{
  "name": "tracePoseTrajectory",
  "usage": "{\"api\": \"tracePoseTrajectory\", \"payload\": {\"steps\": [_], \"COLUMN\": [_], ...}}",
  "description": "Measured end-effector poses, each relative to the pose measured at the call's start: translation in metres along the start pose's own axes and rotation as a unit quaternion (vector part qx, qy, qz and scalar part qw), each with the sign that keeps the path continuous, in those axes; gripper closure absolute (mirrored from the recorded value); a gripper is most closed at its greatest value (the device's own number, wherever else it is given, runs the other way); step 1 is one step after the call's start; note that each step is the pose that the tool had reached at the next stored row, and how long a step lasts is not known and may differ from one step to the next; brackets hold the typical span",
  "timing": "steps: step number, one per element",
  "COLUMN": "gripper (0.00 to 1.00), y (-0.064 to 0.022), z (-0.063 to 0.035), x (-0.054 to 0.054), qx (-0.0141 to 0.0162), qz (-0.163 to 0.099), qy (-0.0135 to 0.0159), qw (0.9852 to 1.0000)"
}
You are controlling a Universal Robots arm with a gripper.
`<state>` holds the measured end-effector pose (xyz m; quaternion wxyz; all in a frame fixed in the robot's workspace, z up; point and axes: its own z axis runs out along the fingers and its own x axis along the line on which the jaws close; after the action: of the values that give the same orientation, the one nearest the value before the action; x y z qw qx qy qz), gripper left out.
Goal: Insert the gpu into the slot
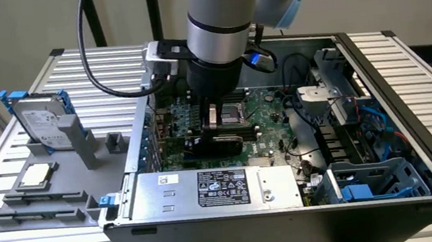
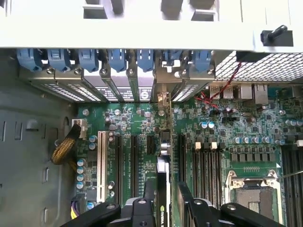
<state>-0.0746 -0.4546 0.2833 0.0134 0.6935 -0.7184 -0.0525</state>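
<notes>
Evidently the gpu is stood on edge in the green motherboard, near the middle of the exterior view, with its metal bracket set against the row of blue clips at the case's rear wall. The slot is covered by the card, so full seating cannot be confirmed. The pincer is seen open, one finger to each side of the card, with a sliver of board visible between finger and card on at least one side. Trouble is judged likeliest from a tilted lift: a pad dragged along the card's face would rock it in its connector, and a half-seated card could be pulled askew. Sideways room is scant, since black expansion connectors lie just beside one finger, and the memory strips and CPU socket near the other. Straight upward the way is open, the case being lidless, though a black cable is looped at the exterior view's upper left beside the arm, and the power supply is set along the lower edge of the opening.
</notes>
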Motion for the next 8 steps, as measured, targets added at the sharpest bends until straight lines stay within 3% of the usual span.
{"api": "tracePoseTrajectory", "payload": {"steps": [5,7,8], "gripper": [0.69,0.82,0.82], "y": [0.0045,0.0073,0.0096], "z": [-0.0059,-0.007,-0.0068], "x": [-0.0004,-0.0005,-0.0004], "qx": [0.0001,0.0006,0.0009], "qz": [0.0,0.0,0.0], "qy": [0.0,0.0,-0.0001], "qw": [1.0,1.0,1.0]}}
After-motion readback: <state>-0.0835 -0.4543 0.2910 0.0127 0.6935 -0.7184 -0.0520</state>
